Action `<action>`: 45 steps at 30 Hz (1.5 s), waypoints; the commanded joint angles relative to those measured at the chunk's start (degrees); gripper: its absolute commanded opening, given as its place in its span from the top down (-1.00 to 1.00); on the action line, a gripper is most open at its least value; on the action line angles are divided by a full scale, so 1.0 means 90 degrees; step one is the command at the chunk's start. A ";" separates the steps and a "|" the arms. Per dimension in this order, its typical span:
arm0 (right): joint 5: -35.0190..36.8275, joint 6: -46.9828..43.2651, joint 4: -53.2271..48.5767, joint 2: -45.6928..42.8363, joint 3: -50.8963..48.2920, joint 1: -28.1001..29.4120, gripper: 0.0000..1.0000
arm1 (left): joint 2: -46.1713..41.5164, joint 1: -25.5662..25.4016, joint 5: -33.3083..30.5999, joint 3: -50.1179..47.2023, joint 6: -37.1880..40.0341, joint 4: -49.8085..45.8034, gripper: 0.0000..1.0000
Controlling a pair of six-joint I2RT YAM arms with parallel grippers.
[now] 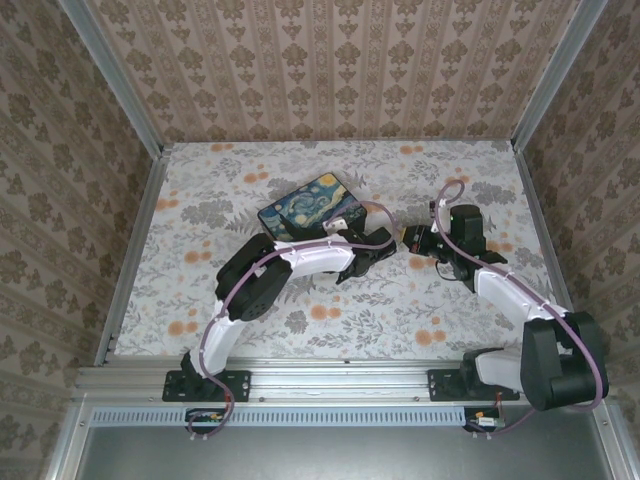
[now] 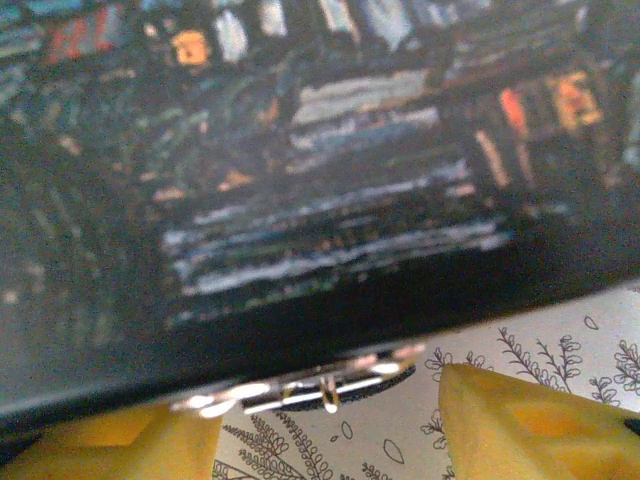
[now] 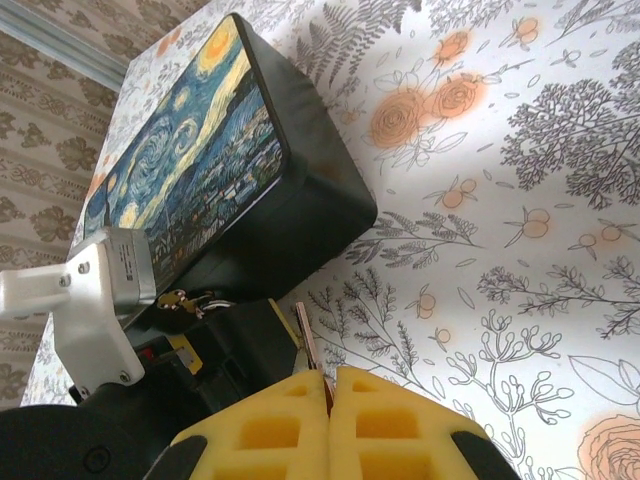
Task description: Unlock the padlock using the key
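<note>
While the right gripper [image 3: 330, 385] pinches a thin key [image 3: 308, 340] between closed yellow fingers, the left gripper [image 2: 320, 445] stands partly open and holds nothing. Its fingertips [image 2: 520, 420] sit either side of a small bright metal piece, apparently the padlock [image 2: 320, 385], at the foot of the painted box [image 3: 200, 170]. The box's dark side looms close and blurred over that piece, so its shape is hard to read. From the right wrist, the left arm's white link [image 3: 85, 310] and black gripper body cover most of the same corner, leaving a glint of brass and thin loops. Overhead, the left gripper is at the box's front edge and the right one apart, further right over the flowered worktop [image 1: 450, 320], the lock too small to pick out.
</note>
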 commanded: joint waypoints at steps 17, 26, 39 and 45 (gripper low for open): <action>-0.0701 -0.0210 -0.0058 0.0248 0.0216 0.0025 1.00 | -0.0384 0.0179 -0.0161 -0.0482 0.0483 0.0465 0.49; -0.0405 -0.0144 -0.0478 -0.0029 0.0024 0.0373 1.00 | -0.1992 0.0612 0.1177 -0.1603 0.1315 0.0842 0.70; 0.0464 -0.0142 -0.0919 -0.0096 0.0192 0.0111 1.00 | -0.1506 0.0377 0.1060 -0.0862 0.0843 -0.0105 -0.24; 0.0347 -0.0144 -0.0950 0.0253 0.0538 -0.0010 1.00 | -0.0526 0.0231 0.0238 0.0136 -0.0050 -0.0866 -0.26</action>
